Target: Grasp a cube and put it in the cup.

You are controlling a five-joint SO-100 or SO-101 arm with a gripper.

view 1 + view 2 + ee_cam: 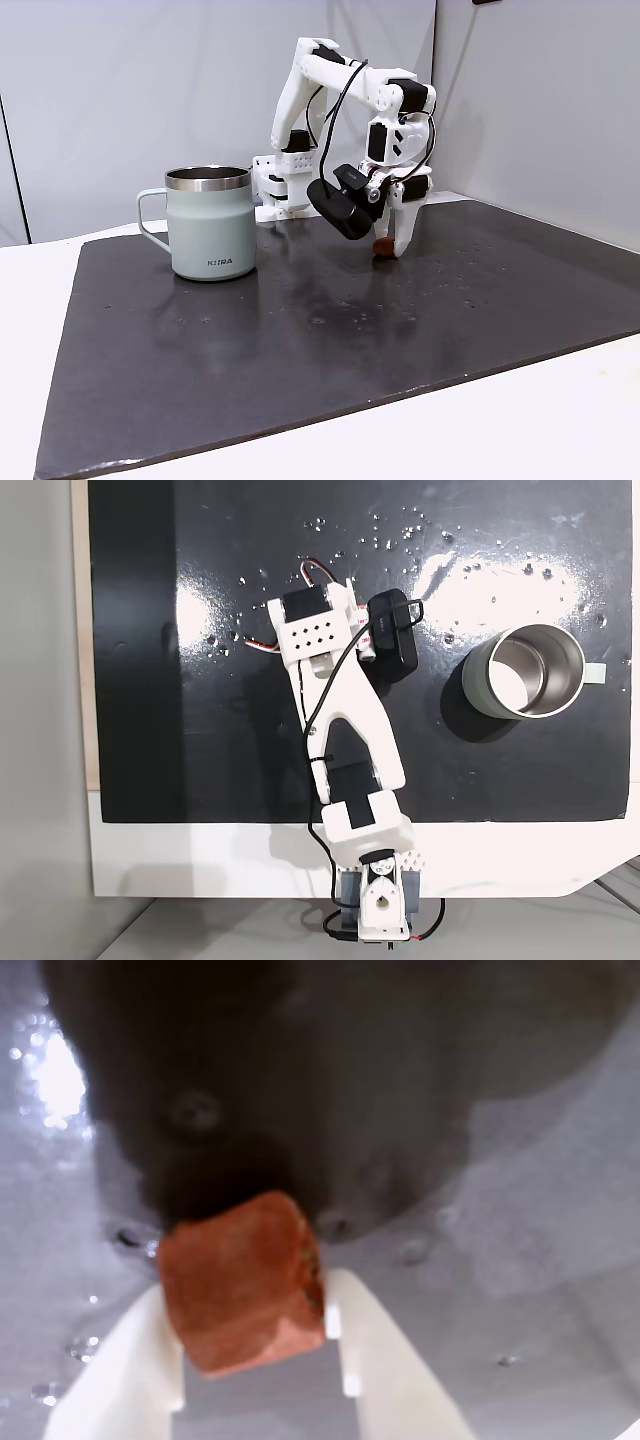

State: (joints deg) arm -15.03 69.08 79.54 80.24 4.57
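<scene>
The gripper (pixel 255 1360) is closed on the cube (pixel 243 1282), one white finger on each side of it (wrist view). In a fixed view the gripper (pixel 391 250) points down with the cube (pixel 383 248) at its tips, low over the dark mat (pixel 300 340), toward the mat's far edge. The cup (pixel 210 222) stands upright well apart to the left in that view, handle turned away from the arm (pixel 330 90).

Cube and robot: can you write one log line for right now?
gripper: shut on cube | cube: low at mat | cup: upright, empty, apart
</scene>
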